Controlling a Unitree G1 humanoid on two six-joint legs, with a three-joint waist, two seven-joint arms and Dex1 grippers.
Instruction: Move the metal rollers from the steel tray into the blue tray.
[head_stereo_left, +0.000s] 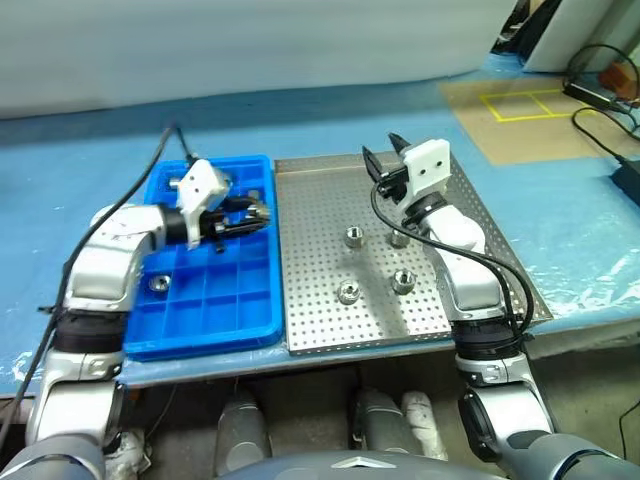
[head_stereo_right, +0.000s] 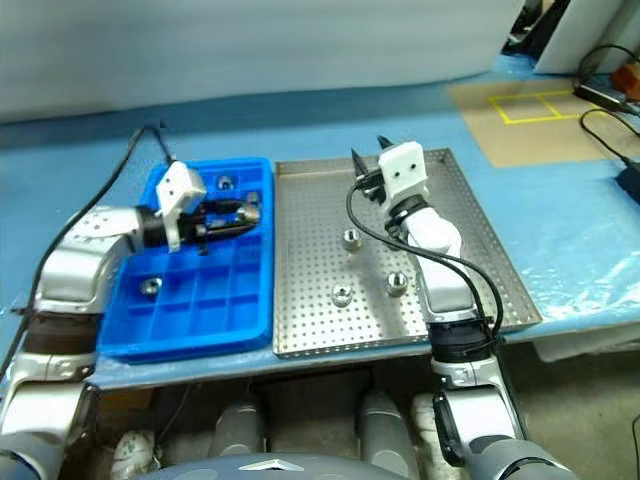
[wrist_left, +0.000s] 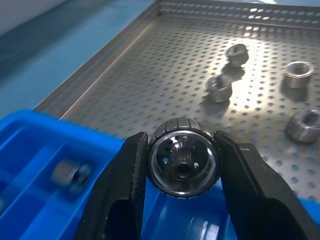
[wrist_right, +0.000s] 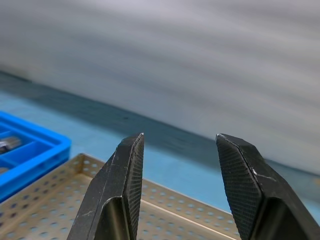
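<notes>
Our left gripper (wrist_left: 181, 165) is closed on one metal roller (wrist_left: 183, 162), holding it above the blue tray (head_stereo_left: 215, 320), near the edge beside the steel tray (head_stereo_left: 310, 320). The compartments lie below it and to the left, so we judge the next move is left and downward. Our right gripper (head_stereo_left: 385, 155) hangs open and empty over the steel tray's far side, while four rollers (head_stereo_left: 354, 237) wait in its middle and near part.
</notes>
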